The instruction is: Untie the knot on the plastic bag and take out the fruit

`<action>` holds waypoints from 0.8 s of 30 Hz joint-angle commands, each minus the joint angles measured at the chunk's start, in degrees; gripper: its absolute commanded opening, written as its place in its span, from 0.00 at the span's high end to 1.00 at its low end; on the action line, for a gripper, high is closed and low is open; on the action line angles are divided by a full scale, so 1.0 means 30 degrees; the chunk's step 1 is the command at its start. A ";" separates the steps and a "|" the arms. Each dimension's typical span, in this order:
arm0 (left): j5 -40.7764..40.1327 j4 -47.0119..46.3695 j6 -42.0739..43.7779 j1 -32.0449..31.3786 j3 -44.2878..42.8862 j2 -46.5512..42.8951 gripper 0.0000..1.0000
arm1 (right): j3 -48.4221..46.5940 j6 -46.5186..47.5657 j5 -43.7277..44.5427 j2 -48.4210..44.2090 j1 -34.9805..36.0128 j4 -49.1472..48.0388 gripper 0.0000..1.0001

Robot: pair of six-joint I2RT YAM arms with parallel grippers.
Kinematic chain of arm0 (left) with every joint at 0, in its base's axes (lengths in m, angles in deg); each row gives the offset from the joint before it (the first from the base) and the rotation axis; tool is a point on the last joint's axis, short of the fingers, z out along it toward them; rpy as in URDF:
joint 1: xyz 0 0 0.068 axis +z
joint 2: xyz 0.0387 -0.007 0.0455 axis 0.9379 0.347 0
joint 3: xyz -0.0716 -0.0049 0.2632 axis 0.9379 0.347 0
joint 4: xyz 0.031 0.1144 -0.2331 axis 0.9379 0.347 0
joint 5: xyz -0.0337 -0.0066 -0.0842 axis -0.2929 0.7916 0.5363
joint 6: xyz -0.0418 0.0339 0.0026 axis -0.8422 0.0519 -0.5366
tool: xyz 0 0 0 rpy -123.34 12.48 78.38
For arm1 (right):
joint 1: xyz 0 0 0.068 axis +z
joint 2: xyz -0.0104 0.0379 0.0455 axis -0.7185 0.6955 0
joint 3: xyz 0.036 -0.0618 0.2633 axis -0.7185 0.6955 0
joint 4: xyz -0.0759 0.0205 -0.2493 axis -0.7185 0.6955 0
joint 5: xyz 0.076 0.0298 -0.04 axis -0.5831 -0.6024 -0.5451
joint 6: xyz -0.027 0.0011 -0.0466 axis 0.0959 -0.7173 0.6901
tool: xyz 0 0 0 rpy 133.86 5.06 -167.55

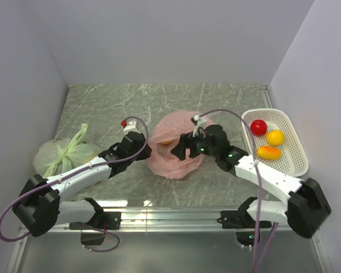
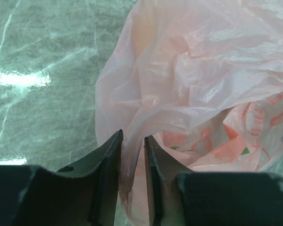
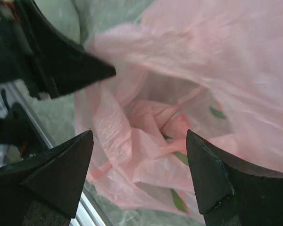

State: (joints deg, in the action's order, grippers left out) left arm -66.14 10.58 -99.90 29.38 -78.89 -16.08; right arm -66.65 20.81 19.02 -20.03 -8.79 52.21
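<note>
The pink plastic bag (image 1: 173,166) lies crumpled at the table's middle, its mouth loose. I see no tied knot tuft on the pink bag in any view. An orange fruit (image 1: 167,141) shows through its left side. My left gripper (image 1: 145,149) is shut on a fold of the bag's edge (image 2: 132,155) at its left side, seen between the fingers in the left wrist view (image 2: 133,137). My right gripper (image 1: 184,149) is open and empty above the bag's mouth (image 3: 151,117), its midpoint over pink folds (image 3: 139,134). The left fingers (image 3: 61,66) show at upper left there.
A white basket (image 1: 298,165) at the right holds a red fruit (image 1: 258,127), a yellow fruit (image 1: 275,137) and an orange fruit (image 1: 268,152). A tied pale green bag (image 1: 65,151) lies at the left, beside the left arm. Grey walls close in three sides.
</note>
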 commanded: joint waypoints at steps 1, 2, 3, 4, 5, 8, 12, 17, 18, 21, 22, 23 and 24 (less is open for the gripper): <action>-0.0008 -0.0117 0.0407 -0.0009 -0.0993 0.0119 0.70 | -0.1433 0.0780 -0.0639 0.2128 0.1093 -0.2187 0.15; -0.0067 -0.0058 0.0436 -0.0009 -0.1052 0.0061 0.70 | -0.1727 0.0489 -0.0436 0.3497 0.1153 -0.2221 0.15; -0.0068 0.0029 0.0436 0.0020 -0.1082 0.0060 0.72 | -0.2136 0.0313 0.0552 0.4236 0.1211 -0.2018 0.15; -0.0126 0.0117 0.0494 0.0020 -0.1227 0.0002 0.73 | -0.2894 0.0137 0.1229 0.4881 0.1270 -0.1610 0.15; -0.0213 0.0176 0.0494 0.0020 -0.1315 -0.0027 0.75 | -0.3104 -0.0242 0.1903 0.5932 0.1241 -0.1722 0.14; -0.0127 0.0294 0.0612 0.0020 -0.1462 -0.0115 0.81 | -0.3515 -0.1236 0.4452 0.7345 0.1270 -0.3068 0.11; -0.0010 0.0499 0.0729 0.0020 -0.1726 -0.0086 0.85 | -0.4889 -0.3112 0.7207 0.9249 0.1241 -0.4035 0.01; 0.0400 0.0324 0.0670 0.0020 -0.1668 0.0002 0.86 | -0.6063 -0.4609 0.8296 1.1828 0.1300 -0.5588 0.00; 0.0517 0.0294 0.0699 0.0020 -0.1639 0.0060 0.86 | -0.6529 -0.4727 0.8413 1.2179 0.1387 -0.5735 0.00; 0.0898 0.0177 0.0729 0.0020 -0.1609 0.0265 0.85 | -0.7555 -0.5343 0.9350 1.3469 0.1475 -0.5212 0.00; 0.1015 0.0148 0.0758 0.0020 -0.1580 0.0382 0.85 | -0.7792 -0.5431 0.9438 1.4081 0.1475 -0.5065 0.00; 0.1045 0.0089 0.0729 0.0020 -0.1522 0.0412 0.85 | -0.8026 -0.5431 0.9410 1.4377 0.1446 -0.4947 0.00; 0.1132 0.0002 0.0729 0.0020 -0.1463 0.0470 0.85 | -0.8434 -0.5460 0.9294 1.4670 0.1475 -0.4859 0.00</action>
State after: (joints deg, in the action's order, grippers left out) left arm -64.54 11.89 -98.48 29.38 -81.84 -15.32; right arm -88.03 6.69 43.37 21.82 -4.81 39.47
